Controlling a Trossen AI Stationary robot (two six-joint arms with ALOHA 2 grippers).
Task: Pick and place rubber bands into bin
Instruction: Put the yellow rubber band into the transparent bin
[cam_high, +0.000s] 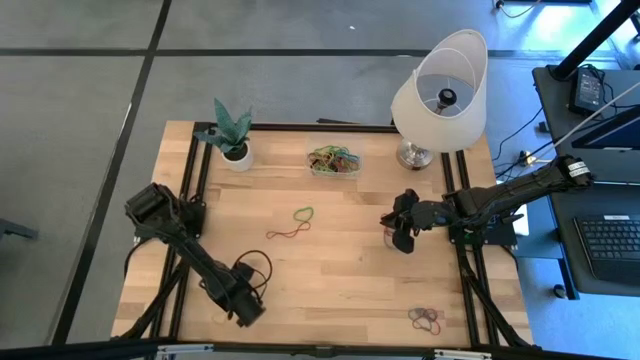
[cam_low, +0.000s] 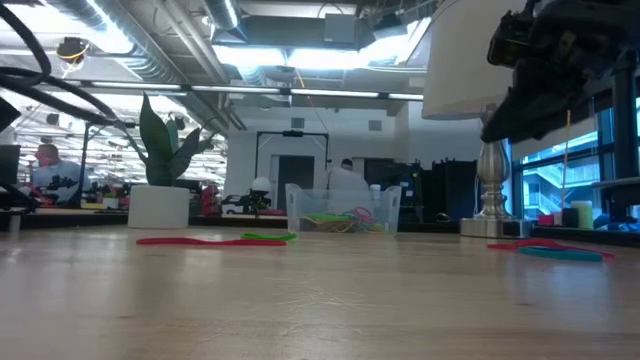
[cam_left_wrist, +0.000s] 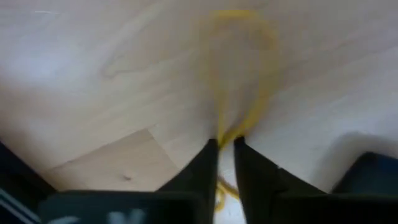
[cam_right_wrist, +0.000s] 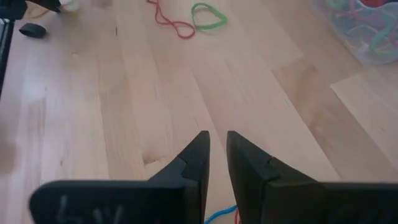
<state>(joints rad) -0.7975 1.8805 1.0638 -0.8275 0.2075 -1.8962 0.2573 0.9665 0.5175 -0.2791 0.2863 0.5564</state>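
Near the table's front left, my left gripper (cam_high: 247, 303) points down, shut on a yellow rubber band (cam_left_wrist: 242, 68). My right gripper (cam_right_wrist: 217, 142) hangs over the table's right half, its fingers nearly together with nothing between them; blue and red bands (cam_low: 548, 248) lie on the wood under it. A green band (cam_high: 303, 214) and a red band (cam_high: 285, 234) lie mid-table. Several dark and red bands (cam_high: 425, 318) lie near the front right. The clear bin (cam_high: 333, 162) stands at the back, with several coloured bands inside. My left gripper pinches one end of the yellow band's loop (cam_left_wrist: 227, 138) between its two fingertips (cam_left_wrist: 208, 155), coming from above and pointing down. The rest of the loop spreads out over the wood beyond the fingertips. A short piece (cam_left_wrist: 217, 194) shows behind them.
A lamp (cam_high: 440, 90) with a white shade stands at the back right, beside the bin. A small plant in a white pot (cam_high: 234, 138) stands at the back left. A small black block (cam_right_wrist: 32, 30) lies toward the left arm. Bare wood lies between the two arms.
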